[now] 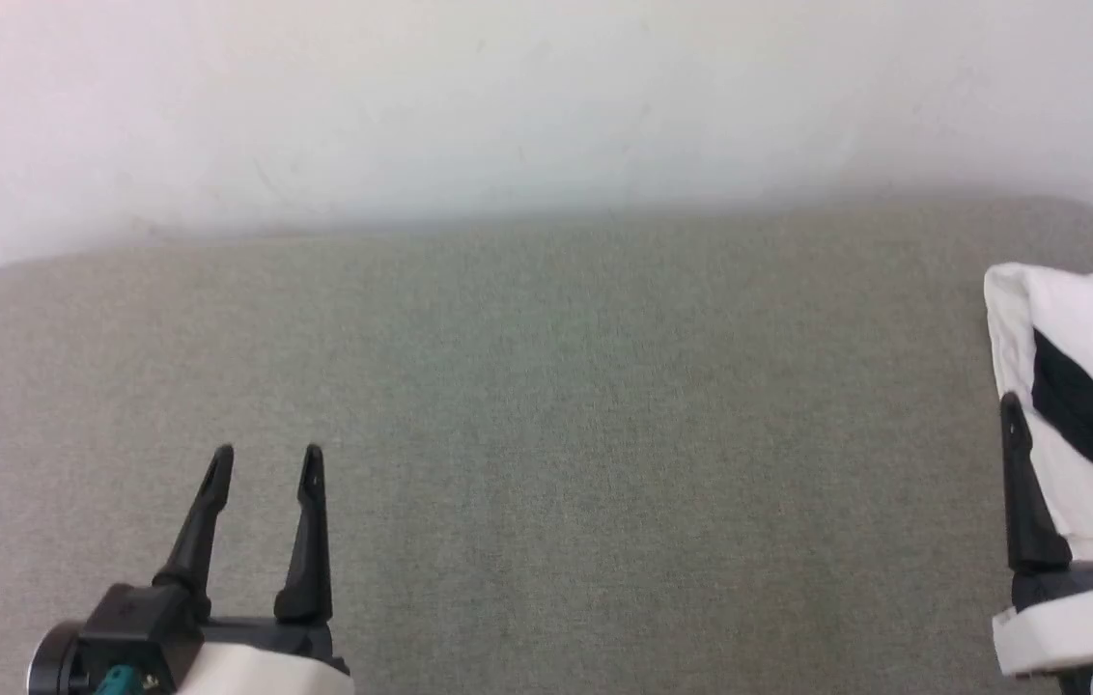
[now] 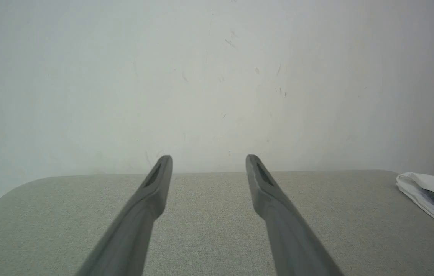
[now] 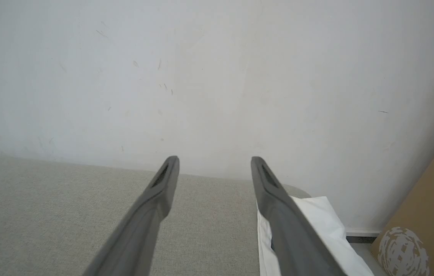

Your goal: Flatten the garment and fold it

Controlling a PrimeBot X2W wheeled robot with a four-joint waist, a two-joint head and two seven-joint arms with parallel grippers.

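The thin white, black-sleeved shirt lies folded over at the frame's right edge on the grey fabric tabletop. The dark two-fingered left gripper and right gripper gape wide, empty. I'd have the right pinch the cloth low and drag it centreward.

The left end effector and right end effector both point forward, jaws spread wide.

Folded white garment with black band, flat at far right
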